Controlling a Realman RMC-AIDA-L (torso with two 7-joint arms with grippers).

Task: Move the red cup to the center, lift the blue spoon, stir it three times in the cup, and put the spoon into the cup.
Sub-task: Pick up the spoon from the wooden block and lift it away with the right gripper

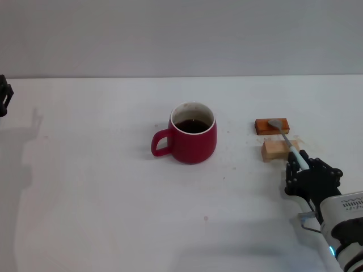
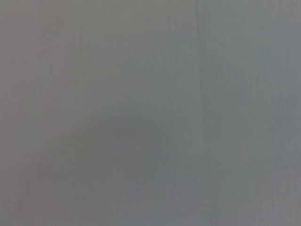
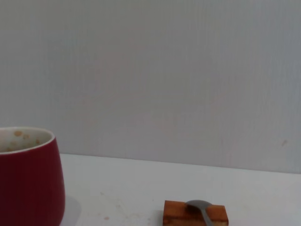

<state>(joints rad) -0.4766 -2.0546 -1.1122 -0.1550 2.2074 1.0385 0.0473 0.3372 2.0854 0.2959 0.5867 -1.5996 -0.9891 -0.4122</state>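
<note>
1. Head view: the black right gripper (image 1: pixel 301 162) reaches low over the white table (image 1: pixel 102 187), its fingers pinching the pale-blue handle of the small blue spoon (image 1: pixel 287 141), whose grey bowl rests on the orange-brown block (image 1: pixel 271 126), its handle crossing the tan wooden block (image 1: pixel 275 149). The squat dark-red ceramic cup (image 1: pixel 191 139) stands mid-table, dark liquid inside. The left gripper (image 1: pixel 4 96) sits at the far edge; whether it is spread, I cannot tell.
2. Left wrist view: only blank grey.
3. Right wrist view: brown spots on the cup's white inner wall.

The red cup (image 3: pixel 28 181) stands at one edge of the picture, cut off by the frame, its white inner wall speckled with brownish spots near the rim. Well apart from it on the white surface (image 3: pixel 122 188) sits an orange-brown block (image 3: pixel 195 213). The grey bowl of the blue spoon (image 3: pixel 201 208) rests on top of that block. A plain pale wall (image 3: pixel 164 75) fills the background.
</note>
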